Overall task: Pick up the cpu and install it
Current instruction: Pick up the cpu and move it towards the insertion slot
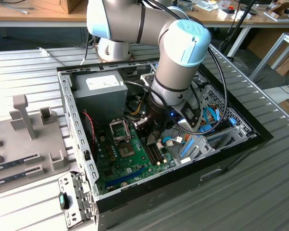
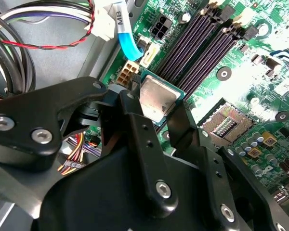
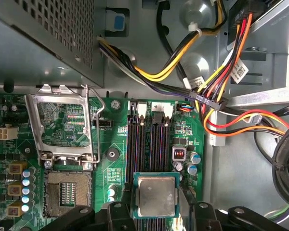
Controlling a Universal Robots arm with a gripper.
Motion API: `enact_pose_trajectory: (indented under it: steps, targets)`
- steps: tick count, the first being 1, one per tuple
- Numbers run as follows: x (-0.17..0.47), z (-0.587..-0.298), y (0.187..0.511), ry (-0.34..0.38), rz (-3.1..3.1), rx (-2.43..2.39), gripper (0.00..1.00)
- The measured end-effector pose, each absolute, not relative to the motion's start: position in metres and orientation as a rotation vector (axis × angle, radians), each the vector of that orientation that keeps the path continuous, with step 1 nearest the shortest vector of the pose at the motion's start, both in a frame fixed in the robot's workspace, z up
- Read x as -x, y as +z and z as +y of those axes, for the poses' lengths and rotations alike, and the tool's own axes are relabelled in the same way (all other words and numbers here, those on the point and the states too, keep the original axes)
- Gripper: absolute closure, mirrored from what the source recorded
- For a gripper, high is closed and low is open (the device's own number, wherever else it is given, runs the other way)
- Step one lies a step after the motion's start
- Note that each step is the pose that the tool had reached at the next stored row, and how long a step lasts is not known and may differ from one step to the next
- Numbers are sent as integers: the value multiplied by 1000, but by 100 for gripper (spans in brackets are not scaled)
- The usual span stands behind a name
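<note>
The gripper point(image 3: 156, 211) pinches the cpu point(image 3: 156, 196) flat above the memory slots point(image 3: 149, 144); the open socket point(image 1: 119, 130) lies toward the exterior view's left.

1. The cpu point(image 3: 156, 196) point(image 2: 156, 98) is a small flat square chip with a silvery-grey metal top and a thin green rim.
2. It lies level, metal side up, above the motherboard's dark memory slots, beside the open socket.

The arm point(image 1: 135, 21) is a fat silver tube with round light-blue caps. Black cables point(image 1: 216, 57) loop beside it. The gripper point(image 2: 156, 108) has black fingers point(image 2: 139, 139) with shiny round screws point(image 2: 163, 188).
</note>
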State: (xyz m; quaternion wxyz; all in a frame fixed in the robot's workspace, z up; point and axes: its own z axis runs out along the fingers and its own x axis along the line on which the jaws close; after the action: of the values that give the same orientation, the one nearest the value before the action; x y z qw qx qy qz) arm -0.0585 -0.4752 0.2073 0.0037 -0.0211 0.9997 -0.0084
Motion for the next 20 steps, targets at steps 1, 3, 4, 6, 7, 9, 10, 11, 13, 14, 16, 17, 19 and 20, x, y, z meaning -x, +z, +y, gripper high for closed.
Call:
enact_pose_trajectory:
  steps: [1,3,4,6,7,9,10,11,13,14,16,17,19,20]
  targets:
    - [58,-475,208,-26,3133,66,53]
    - [58,-475,209,-26,3133,66,53]
    - [58,-475,209,-26,3133,66,53]
    - [59,-475,210,-26,3134,66,53]
    - [59,-475,210,-27,3134,66,53]
    - [62,-475,211,-27,3133,66,53]
    - [64,-475,211,-27,3133,66,53]
    - [66,-475,210,-27,3132,66,53]
    - [70,-475,210,-27,3131,66,53]
    - [71,-475,210,-27,3131,66,53]
    - [73,-475,210,-27,3131,66,53]
    - [74,-475,210,-27,3131,66,53]
    - [77,-475,210,-27,3131,66,53]
    - [78,-475,210,-27,3131,66,53]
